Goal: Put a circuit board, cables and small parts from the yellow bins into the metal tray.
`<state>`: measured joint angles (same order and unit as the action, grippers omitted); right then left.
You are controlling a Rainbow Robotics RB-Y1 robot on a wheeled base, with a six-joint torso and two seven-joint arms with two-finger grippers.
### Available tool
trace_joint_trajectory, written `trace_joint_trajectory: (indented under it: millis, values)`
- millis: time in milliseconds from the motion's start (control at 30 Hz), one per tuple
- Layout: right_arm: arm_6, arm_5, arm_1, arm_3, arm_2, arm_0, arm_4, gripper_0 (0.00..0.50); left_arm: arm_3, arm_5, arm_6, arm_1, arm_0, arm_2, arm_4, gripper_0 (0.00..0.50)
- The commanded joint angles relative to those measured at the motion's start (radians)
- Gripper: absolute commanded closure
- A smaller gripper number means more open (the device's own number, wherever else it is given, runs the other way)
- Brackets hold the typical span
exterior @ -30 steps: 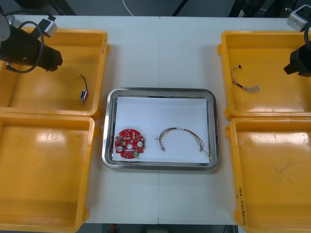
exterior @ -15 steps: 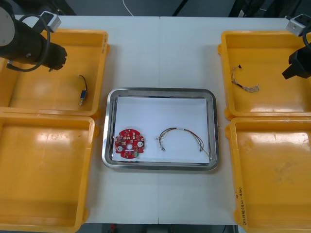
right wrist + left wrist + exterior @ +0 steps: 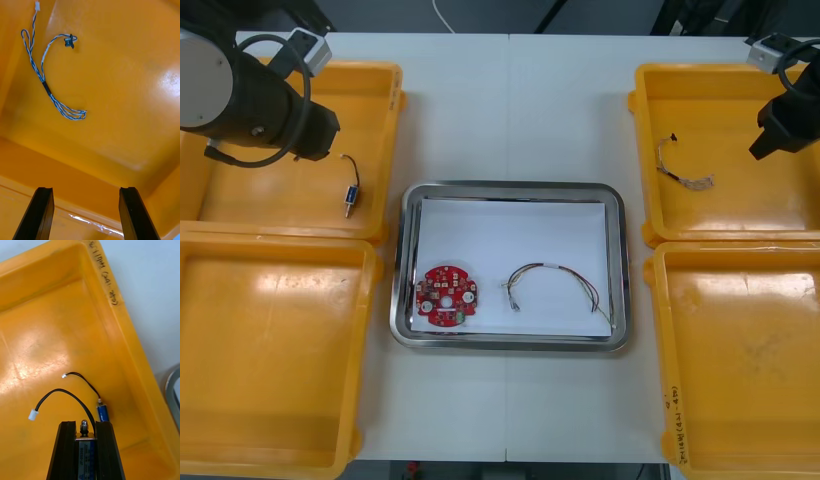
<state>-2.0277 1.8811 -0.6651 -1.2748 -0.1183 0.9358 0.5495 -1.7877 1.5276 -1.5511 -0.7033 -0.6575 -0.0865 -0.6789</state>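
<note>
Circuit board (image 3: pixel 446 296), round and red, flat in the near left corner of the metal tray (image 3: pixel 505 187), apart from a thin looped cable (image 3: pixel 555 283) on the same white floor; far half of that floor bare. From above: left arm (image 3: pixel 255 100) over the far left bin (image 3: pixel 385 120), jaws hidden beneath it, a blue part (image 3: pixel 352 195) on a black lead just beside. From the left wrist, more: left jaws pinching a small metal part (image 3: pixel 84 438) between the fingers (image 3: pixel 67 450), black cable (image 3: pixel 63 393) arching from it to a white plug; blue part (image 3: pixel 103 413) loose on the bin floor just beyond the fingertips, close to the side wall, with worktop (image 3: pixel 150 296) past that wall. Right arm (image 3: pixel 785 125) above the far right bin (image 3: pixel 640 150), near its outer side. Right jaws spread wide, nothing between the fingers (image 3: pixel 39 213), over a shiny bin edge; twisted blue-and-white cable (image 3: pixel 41 75) well apart on the bin floor, a mere squiggle (image 3: pixel 683 170) from above. Bare worktop between tray and bins on both sides.
</note>
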Motion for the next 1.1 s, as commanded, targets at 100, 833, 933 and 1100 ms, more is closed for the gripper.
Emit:
trace_joint_trajectory:
  millis: [100,833,933,1100]
  values:
    - [-0.052,-0.057,0.036,0.088,0.002,0.110,-0.036,0.000,-0.173,0.121,0.341,0.044,0.004,-0.038,0.048,0.500]
    - [-0.322,-0.132,0.102,0.127,0.009,0.113,-0.072,0.000,-0.208,0.057,0.735,0.122,-0.031,-0.386,0.254,0.497]
    - [-0.381,-0.137,0.110,0.127,0.009,0.104,-0.072,0.000,-0.185,0.036,0.747,0.133,-0.031,-0.409,0.266,0.498]
    - [-0.437,-0.171,0.113,0.127,0.009,0.081,-0.071,0.000,-0.118,-0.046,0.764,0.142,-0.033,-0.441,0.277,0.497]
